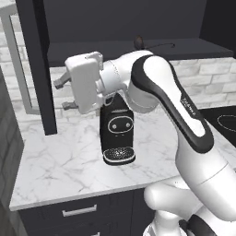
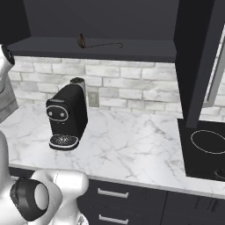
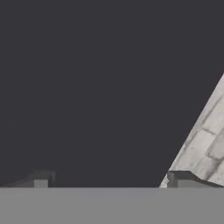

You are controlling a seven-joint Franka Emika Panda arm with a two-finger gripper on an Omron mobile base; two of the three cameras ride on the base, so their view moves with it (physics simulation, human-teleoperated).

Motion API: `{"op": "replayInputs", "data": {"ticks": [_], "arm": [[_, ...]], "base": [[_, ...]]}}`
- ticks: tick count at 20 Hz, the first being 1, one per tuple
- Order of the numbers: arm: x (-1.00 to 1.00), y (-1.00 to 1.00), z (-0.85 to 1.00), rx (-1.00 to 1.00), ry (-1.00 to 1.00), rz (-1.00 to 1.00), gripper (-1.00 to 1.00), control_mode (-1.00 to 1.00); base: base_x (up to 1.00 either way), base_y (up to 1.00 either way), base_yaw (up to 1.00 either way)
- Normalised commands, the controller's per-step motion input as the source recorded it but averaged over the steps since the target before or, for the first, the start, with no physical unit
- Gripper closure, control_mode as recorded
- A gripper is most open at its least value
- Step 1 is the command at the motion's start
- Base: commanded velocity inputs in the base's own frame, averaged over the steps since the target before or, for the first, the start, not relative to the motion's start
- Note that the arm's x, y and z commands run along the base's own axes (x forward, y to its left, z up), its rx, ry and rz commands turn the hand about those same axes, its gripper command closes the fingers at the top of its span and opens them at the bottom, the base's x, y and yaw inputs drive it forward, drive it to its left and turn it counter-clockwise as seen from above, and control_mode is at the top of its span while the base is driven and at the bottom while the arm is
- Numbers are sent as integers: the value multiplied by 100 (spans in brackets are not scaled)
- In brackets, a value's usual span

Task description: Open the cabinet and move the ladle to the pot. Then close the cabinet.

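Observation:
The black wall cabinet [image 2: 101,22] stands open, both doors swung out. Its left door [image 1: 38,69] is edge-on to me, and its silver bar handle [image 1: 19,64] is on the far side. On the cabinet's shelf lies the ladle [image 2: 99,44], bowl to the left; it is also seen as a dark ladle [image 1: 140,43] above my arm. My gripper [image 1: 63,94] is open with nothing in it, fingers pointing left and just short of the left door. The hand view shows the fingertips [image 3: 41,179] spread before that dark door [image 3: 87,87]. The pot is mostly out of view.
A tall black coffee machine [image 2: 66,116] stands on the marble counter [image 2: 132,145], below and behind my wrist. The right door [image 2: 195,61] hangs open over the black cooktop [image 2: 206,143]. Black base drawers [image 1: 78,211] run below the counter edge.

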Motion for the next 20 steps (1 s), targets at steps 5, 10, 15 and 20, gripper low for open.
{"op": "replayInputs", "data": {"ticks": [5, 10, 15, 20], "arm": [[-9, -70, 0, -16, -22, 0, -100, -100], [0, -87, 0, -12, -17, -2, -100, -100], [5, -87, 0, -10, -16, -4, -100, -100], [23, -78, 0, -7, -14, -13, -100, -100]], "base": [[0, 0, 0], [0, 0, 0], [0, 0, 0], [0, 0, 0]]}}
